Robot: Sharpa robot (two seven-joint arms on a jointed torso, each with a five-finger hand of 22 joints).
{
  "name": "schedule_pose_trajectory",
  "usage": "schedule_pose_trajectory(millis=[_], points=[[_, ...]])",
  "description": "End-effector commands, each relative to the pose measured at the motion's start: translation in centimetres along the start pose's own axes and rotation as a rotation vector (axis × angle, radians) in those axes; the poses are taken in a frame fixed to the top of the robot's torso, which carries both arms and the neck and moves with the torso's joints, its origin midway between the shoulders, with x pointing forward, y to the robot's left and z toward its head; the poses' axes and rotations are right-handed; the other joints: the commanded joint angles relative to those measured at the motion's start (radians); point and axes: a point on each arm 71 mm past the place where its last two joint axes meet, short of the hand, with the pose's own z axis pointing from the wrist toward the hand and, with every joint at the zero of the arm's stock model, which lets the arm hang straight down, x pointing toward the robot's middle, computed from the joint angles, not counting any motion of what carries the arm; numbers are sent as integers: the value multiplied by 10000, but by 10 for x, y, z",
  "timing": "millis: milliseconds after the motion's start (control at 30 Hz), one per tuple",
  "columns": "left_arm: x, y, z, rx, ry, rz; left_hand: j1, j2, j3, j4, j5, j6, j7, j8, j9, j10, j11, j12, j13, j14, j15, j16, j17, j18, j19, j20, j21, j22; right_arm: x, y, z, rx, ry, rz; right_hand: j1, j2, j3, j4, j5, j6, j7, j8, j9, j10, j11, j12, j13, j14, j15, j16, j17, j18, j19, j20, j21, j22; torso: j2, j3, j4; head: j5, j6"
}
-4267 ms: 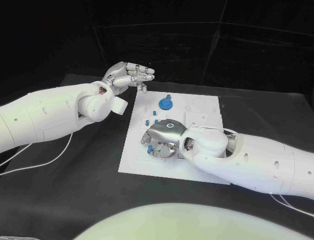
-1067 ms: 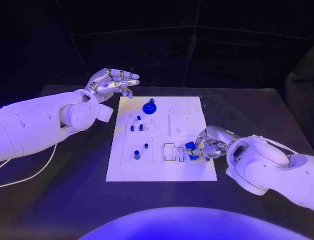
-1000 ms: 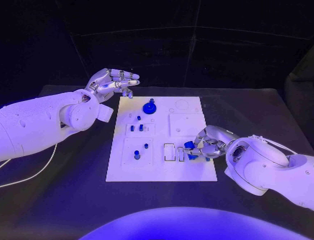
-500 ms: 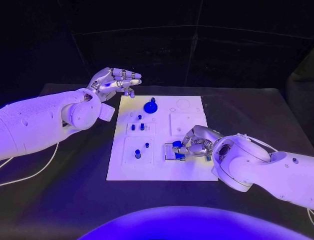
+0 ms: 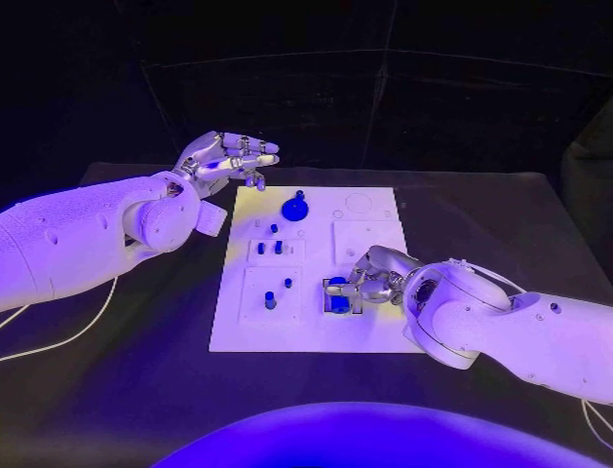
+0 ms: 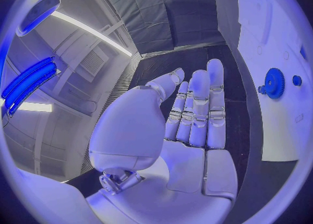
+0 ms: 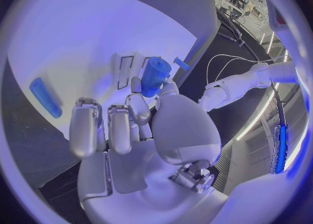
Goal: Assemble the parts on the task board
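The white task board (image 5: 376, 331) lies in the middle of the black table. My right hand (image 5: 372, 282) hovers low over its near middle and pinches a small blue cylinder part (image 5: 338, 291) (image 7: 155, 75) between thumb and finger, just above the rectangular slots (image 7: 125, 71). My left hand (image 5: 230, 156) (image 6: 195, 114) is raised beyond the board's far left corner, fingers stretched out side by side, holding nothing. A blue gear with a knob (image 5: 295, 208) (image 6: 274, 83) stands at the board's far end. Small blue pegs (image 5: 268, 248) stand in the left blocks.
Two more blue pegs (image 5: 270, 302) stand in the near left block. A blue bar (image 7: 46, 97) lies flat on the board (image 7: 85, 41) beside my right hand. Black table (image 5: 531, 214) surrounds the board, and white cables (image 5: 54, 341) trail at the left.
My right hand has carried the blue part leftward from the board's right edge to over the slots near the middle. The left hand has stayed raised in place.
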Motion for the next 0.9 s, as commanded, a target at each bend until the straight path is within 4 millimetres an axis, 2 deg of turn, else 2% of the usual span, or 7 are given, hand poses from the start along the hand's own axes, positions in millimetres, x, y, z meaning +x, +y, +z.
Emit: schedule_pose_trajectory(millis=[33,167,300,400,500,700,900], points=[[2,-2,1,70,124,-90,-106,4,-45,32,22,-63,-30,49,-13,-70,19,49,-13,-21,27,-39,-13,131,-55,33,-27,-14,-1,-1,2,202,76,-383,-682,-441,-174,100,-802,-206,85,-121,14,-312,35,-573,-427,562,-42,-33,29,-62,-74,-25,-101,-133,-9,-1,-15,17,-10],[1,-2,0,57,124,-91,-106,4,-45,32,22,-63,-30,49,-13,-70,19,49,-13,-21,27,-39,-13,131,-55,33,-27,-14,-4,-2,3,204,-139,-485,-1564,-1788,693,156,-789,-477,202,-276,-12,-685,146,-1244,-900,563,55,-8,138,-47,-134,50,-168,-227,-3,6,-17,14,-2],[1,-2,0,51,127,-92,-106,4,-45,32,22,-63,-30,49,-13,-70,19,49,-13,-21,27,-39,-13,131,-55,33,-27,-14,-5,-1,2,93,-350,-499,-1761,-2166,878,168,-787,-501,224,-296,-6,-739,165,-1371,-981,561,77,-14,147,-45,-138,80,-175,-225,-4,11,-15,12,-9],[1,-2,0,48,126,-92,-106,4,-45,32,22,-63,-30,49,-13,-70,19,49,-13,-21,27,-39,-13,131,-55,33,-27,-14,-6,1,0,-92,-474,-500,-1429,-2020,1081,147,-789,-466,217,-282,10,-696,160,-1334,-946,565,79,-10,165,-49,-124,90,-160,-190,-1,12,-11,6,-8],[1,-2,0,44,120,-90,-102,0,-44,23,28,-73,-35,56,-13,-84,15,64,-13,-23,23,-35,-21,137,-54,34,-38,-25,-7,2,-3,-412,-491,-536,-154,-1389,1589,-155,-742,-376,198,-231,53,-605,136,-1261,-876,575,75,-8,190,-51,-110,98,-147,-157,0,20,-13,6,-9],[0,-1,0,36,98,-81,-102,0,-44,23,28,-73,-35,56,-13,-84,15,64,-13,-23,23,-35,-21,137,-54,34,-38,-25,-7,4,-9,-755,-446,-681,1317,-1221,1665,-757,-738,-329,175,-193,108,-518,122,-1178,-773,585,54,-11,228,-59,-93,86,-129,-104,-2,14,-19,-1,-26],[0,-1,-1,34,90,-77,-95,0,-41,17,29,-76,-37,58,-13,-88,13,68,-13,-23,22,-34,-24,138,-53,34,-40,-27,-13,-2,-13,-785,-812,-612,1691,-1011,1596,-956,-471,-306,174,-180,136,-465,114,-1127,-708,589,48,-20,237,-65,-82,79,-116,-72,-8,12,-23,-12,-6]])
